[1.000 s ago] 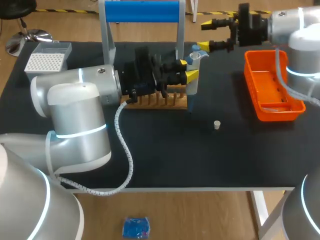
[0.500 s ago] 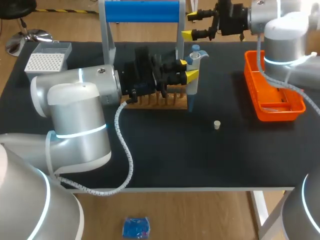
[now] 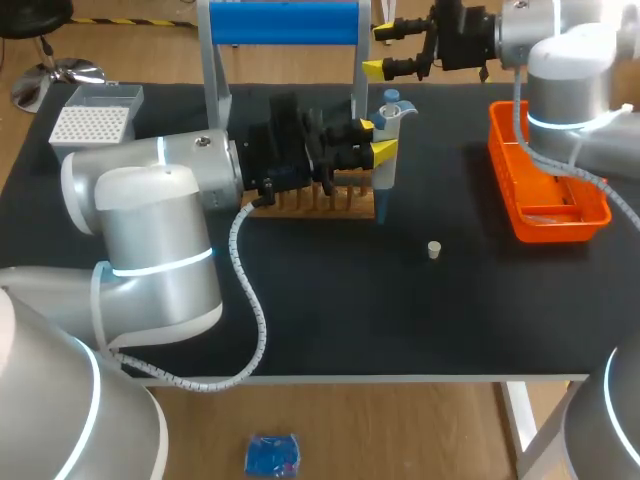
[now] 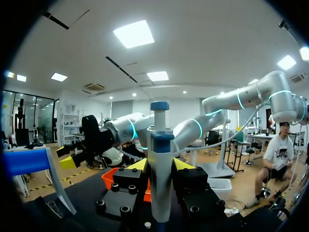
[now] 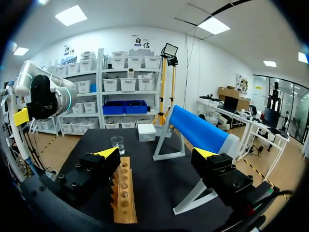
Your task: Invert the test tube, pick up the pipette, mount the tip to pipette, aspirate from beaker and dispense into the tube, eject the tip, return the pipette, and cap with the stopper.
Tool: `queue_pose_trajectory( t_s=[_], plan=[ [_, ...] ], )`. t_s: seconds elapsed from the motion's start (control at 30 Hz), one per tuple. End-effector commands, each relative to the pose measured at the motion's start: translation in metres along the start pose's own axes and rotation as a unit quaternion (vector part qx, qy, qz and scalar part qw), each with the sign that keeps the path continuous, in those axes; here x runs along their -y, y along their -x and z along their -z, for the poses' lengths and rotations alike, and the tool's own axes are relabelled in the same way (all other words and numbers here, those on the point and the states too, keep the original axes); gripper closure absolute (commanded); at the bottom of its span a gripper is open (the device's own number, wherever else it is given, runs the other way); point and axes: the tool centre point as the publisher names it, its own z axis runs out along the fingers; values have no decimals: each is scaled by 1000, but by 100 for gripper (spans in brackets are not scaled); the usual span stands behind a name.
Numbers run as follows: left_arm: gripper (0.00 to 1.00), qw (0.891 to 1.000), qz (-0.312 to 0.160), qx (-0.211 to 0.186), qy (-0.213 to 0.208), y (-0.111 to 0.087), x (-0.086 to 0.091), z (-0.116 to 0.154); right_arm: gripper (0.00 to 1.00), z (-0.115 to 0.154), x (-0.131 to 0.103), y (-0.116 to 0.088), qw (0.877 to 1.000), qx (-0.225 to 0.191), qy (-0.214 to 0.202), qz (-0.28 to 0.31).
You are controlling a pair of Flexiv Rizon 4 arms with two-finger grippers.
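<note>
My left gripper (image 3: 375, 140) is shut on the grey pipette (image 3: 386, 150) with a blue top, holding it upright just right of the wooden tube rack (image 3: 325, 203). In the left wrist view the pipette (image 4: 160, 174) stands between the two yellow fingertips (image 4: 137, 165). My right gripper (image 3: 388, 50) hangs open and empty above the table's far edge, behind the pipette. From its wrist view the right gripper (image 5: 157, 154) looks down on the rack (image 5: 124, 193), the glass beaker (image 5: 117, 142) and the white tip box (image 5: 146, 131). The small stopper (image 3: 434, 250) lies on the mat. I cannot make out the test tube.
An orange tray (image 3: 530, 215) sits at the right side of the table. The blue-topped pipette stand (image 3: 285, 22) rises behind the rack. A white tip box (image 3: 90, 122) stands at the far left. My left arm hides much of the rack.
My right gripper has swung left and away, from beside the pipette's top to the far table edge, then stopped. The left gripper and pipette have not moved.
</note>
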Motion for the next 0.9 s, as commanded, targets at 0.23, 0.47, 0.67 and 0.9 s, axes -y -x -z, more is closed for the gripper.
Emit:
queue_pose_trajectory(
  t_s=[0.23,0.47,0.67,0.9],
  plan=[
    [100,1000,-1,3,-2,-1,-1,-2,0,1,-1,0,1000,0,-1,0],
    [100,999,3,26,18,19,-7,16,0,1,-1,0,1000,0,-1,0],
    [100,997,1,57,45,54,-3,56,0,1,-1,0,1000,0,-1,0],
    [100,993,4,86,75,96,4,101,0,1,-1,0,1000,0,-1,0]
  ],
)
